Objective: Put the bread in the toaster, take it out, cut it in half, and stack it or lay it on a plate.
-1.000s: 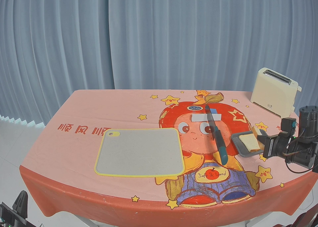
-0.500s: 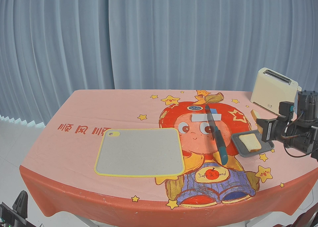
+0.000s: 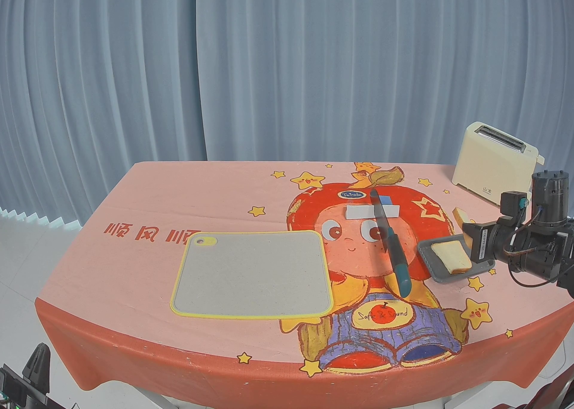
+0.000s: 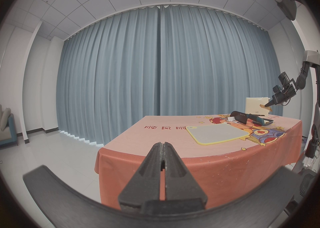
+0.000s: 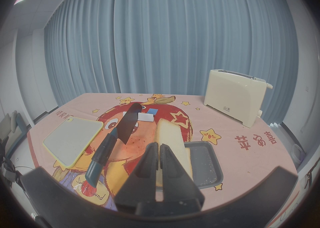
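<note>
Red characters printed on tablecloth [image 3: 149, 201]; small dark mark on toaster [image 3: 494, 165] front (too small)

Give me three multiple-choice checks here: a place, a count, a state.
1. Where on the table does the toaster stand? A near left corner; B far right corner; C middle.
2. How many bread slices show? A one; B two; C four.
3. The right gripper is: A open; B shut on nothing; C shut on a slice.
Key: B, it stands by the far right edge; B, one held slice and one lying slice in the tray; C, it pinches the held slice above the tray.
</note>
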